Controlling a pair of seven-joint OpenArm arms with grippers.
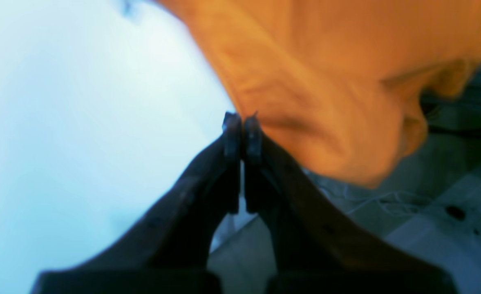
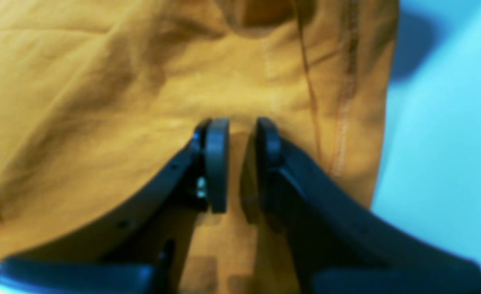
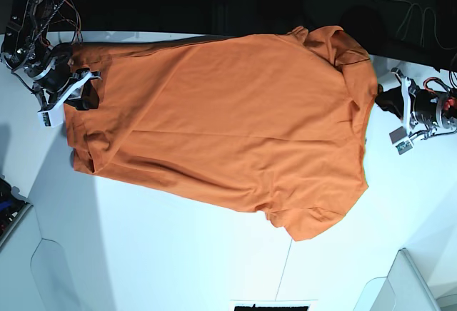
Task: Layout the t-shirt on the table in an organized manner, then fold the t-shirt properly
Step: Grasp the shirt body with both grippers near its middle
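I see the left gripper (image 1: 242, 122) pressed together just beside the t-shirt (image 3: 228, 125) shoulder spread on the table (image 3: 178, 254), possibly pinching nothing, while the right gripper (image 2: 242, 134), part-spread, straddles a fold; pulling now risks one-sided drag and bunching.

The left pincer (image 1: 242, 122) has its jaws pressed together, tips touching. The right pincer (image 2: 242, 134) stands with a narrow gap between its jaws. The two arms reach inward from opposite sides.
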